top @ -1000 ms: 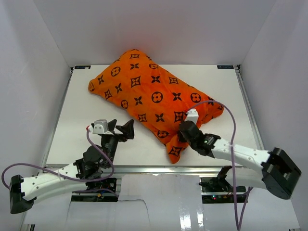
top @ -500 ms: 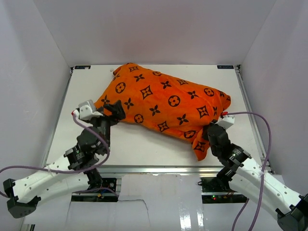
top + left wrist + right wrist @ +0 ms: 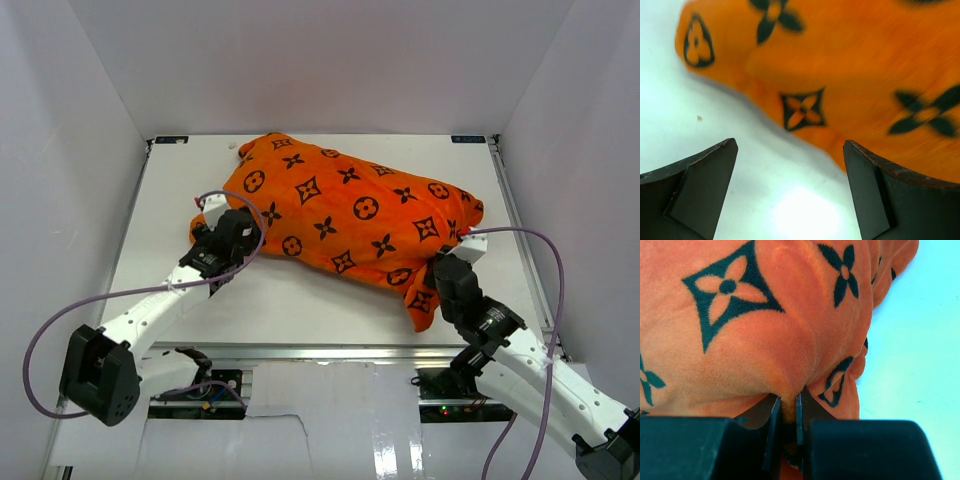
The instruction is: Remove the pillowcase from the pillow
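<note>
The orange pillowcase (image 3: 350, 215) with black motifs lies across the table, stuffed full; the white pillow inside is hidden. My right gripper (image 3: 437, 280) is shut on a fold of the pillowcase at its near right corner; the right wrist view shows the pinched fabric (image 3: 790, 400) between the jaws of the right gripper (image 3: 786, 407). My left gripper (image 3: 232, 230) is open at the pillowcase's left end. In the left wrist view the left gripper (image 3: 790, 165) has wide-apart fingers (image 3: 705, 180) over bare table, with the pillowcase (image 3: 850, 75) just beyond them.
The white table (image 3: 300, 310) has a metal rail along its near edge and white walls on three sides. Purple cables loop from both arms.
The left gripper has moved down to the pillowcase's left end. The right gripper kept its hold and the pillowcase shifted slightly right.
</note>
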Robot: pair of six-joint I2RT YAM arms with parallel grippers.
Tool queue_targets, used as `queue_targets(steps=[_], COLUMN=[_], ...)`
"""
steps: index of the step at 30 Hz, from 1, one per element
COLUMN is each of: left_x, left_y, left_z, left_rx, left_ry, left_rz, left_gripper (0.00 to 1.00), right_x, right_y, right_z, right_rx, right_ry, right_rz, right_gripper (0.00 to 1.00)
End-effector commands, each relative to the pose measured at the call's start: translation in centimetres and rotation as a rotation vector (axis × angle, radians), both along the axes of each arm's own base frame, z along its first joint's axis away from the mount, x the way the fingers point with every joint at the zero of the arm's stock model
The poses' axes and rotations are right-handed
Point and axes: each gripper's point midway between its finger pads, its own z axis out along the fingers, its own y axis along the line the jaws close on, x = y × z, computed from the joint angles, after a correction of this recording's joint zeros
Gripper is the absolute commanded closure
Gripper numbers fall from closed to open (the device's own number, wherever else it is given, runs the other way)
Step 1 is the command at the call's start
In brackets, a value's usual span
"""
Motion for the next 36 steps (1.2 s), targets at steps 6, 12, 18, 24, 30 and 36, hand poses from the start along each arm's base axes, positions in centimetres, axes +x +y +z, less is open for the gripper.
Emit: queue_targets(steps=[6, 12, 18, 24, 30, 36], left_x=[0.2, 3.0, 6.6, 9.8, 9.7, 3.5], left_y=[3.5, 3.8, 2.3, 1.4, 2.8, 1.7], left_z=[-0.5, 3.6, 2.0, -4.8, -1.3, 13.7], left_rx=[-0.423, -0.418, -0.498, -0.571, -0.576, -0.519], left_ry=[-0.223, -0.417, -0.375, -0.185, -0.3, -0.621], left_rz=[-0.011, -0.159, -0.338, -0.341, -0.239, -0.245], left_gripper=[0.02, 0.02, 0.02, 0.22, 1.0, 1.0], right_x=[1.1, 0.7, 0.5, 1.1, 1.7, 2.1], right_y=[0.5, 2.0, 2.7, 3.3, 3.5, 2.7], right_z=[5.0, 5.7, 6.1, 5.5, 5.2, 10.2], right_rx=[0.059, 0.081, 0.094, 0.071, 0.045, 0.042], right_ry=[-0.127, -0.147, -0.166, -0.135, -0.121, -0.215], right_rz=[0.009, 0.118, 0.16, 0.174, 0.165, 0.136], right_gripper=[0.92, 0.92, 0.92, 0.92, 0.92, 0.92])
